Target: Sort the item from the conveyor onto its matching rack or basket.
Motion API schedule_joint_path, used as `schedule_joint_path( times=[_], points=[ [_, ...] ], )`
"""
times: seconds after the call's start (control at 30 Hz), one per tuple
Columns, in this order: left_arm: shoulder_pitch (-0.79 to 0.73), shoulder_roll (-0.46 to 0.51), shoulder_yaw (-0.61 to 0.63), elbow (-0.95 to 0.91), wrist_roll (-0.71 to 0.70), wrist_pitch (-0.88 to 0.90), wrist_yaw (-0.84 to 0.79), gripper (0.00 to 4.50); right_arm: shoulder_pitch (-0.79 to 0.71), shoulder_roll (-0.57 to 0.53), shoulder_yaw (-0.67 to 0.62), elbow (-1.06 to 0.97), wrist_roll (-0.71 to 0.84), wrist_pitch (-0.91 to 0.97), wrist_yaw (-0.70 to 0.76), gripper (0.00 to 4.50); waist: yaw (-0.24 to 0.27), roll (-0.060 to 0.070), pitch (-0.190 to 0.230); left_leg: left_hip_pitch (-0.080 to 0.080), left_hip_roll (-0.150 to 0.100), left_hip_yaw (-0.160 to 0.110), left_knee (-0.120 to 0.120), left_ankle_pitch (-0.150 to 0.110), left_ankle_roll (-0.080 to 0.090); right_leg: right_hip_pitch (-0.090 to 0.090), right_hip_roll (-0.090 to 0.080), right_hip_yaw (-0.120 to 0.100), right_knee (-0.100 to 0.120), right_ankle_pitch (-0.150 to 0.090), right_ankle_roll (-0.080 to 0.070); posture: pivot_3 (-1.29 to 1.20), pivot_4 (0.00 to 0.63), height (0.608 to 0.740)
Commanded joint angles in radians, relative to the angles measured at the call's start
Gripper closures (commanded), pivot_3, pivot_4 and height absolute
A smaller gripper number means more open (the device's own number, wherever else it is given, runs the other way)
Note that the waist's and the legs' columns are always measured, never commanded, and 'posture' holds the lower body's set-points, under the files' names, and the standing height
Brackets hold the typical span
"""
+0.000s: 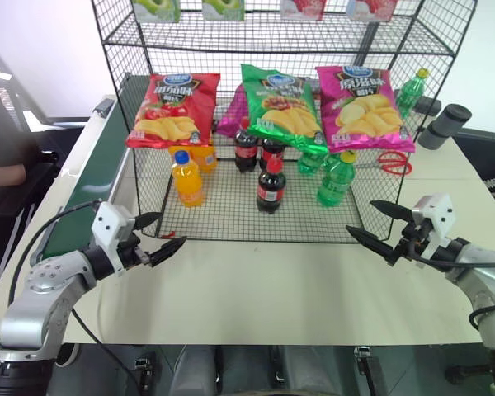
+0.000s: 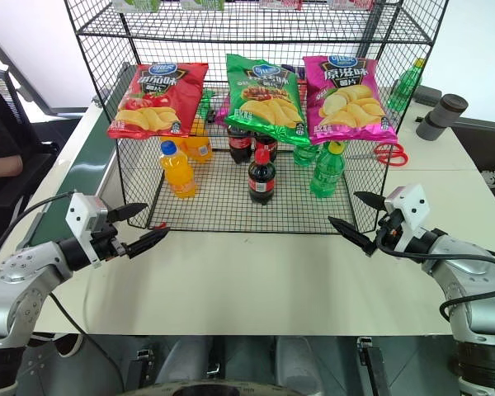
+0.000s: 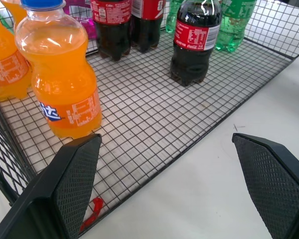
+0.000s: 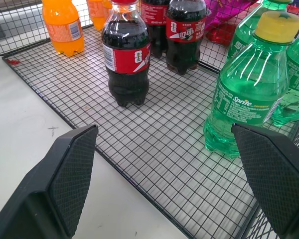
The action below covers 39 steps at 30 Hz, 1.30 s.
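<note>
Both claws hover over the white table (image 1: pixel 256 289) with fingers spread wide and nothing between them. The small plastic cola bottle with dark brown liquid, red cap and red label (image 1: pixel 270 187) stands upright on the bottom tier of the large black wire-grid shelving cage (image 1: pixel 231 216), ahead of the left claw (image 1: pixel 159 237) and the right claw (image 1: pixel 377 224), between an orange-drink bottle (image 1: pixel 187 178) and a green bottle (image 1: pixel 337 177). The long dark-green conveyor belt (image 1: pixel 82 186) runs beside the left claw.
</note>
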Motion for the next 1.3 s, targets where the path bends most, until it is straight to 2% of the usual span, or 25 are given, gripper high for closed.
schedule_joint_path(
  times=[0.03, 0.83, 1.3],
  points=[
    [0.010, 0.016, 0.044, -0.026, -0.010, -0.024, -0.010, 0.00, 0.000, -0.009, -0.015, -0.011, 0.005, -0.013, 0.006, 0.04, 0.000, 0.000, 0.000, 0.000, 0.000, 0.000, 0.000, 0.000, 0.000, 0.000, 0.000, 0.000, 0.000, 0.000, 0.000, 0.00, 0.150, 0.740],
    [-0.012, 0.015, 0.047, 0.000, 0.013, -0.025, 0.005, 0.00, -0.007, 0.006, -0.003, 0.015, -0.020, -0.050, 0.001, 0.04, 0.000, 0.000, 0.000, 0.000, 0.000, 0.000, 0.000, 0.000, 0.000, 0.000, 0.001, 0.000, 0.000, 0.000, 0.000, 0.00, 0.150, 0.740],
    [0.048, 0.011, 0.078, -0.043, -0.011, -0.020, 0.024, 0.00, 0.004, 0.017, 0.008, 0.015, -0.024, -0.065, -0.007, 0.04, 0.001, 0.000, 0.000, 0.000, 0.000, 0.000, 0.001, 0.000, 0.000, 0.000, 0.001, 0.000, 0.001, 0.000, 0.000, 0.00, 0.150, 0.740]
  ],
)
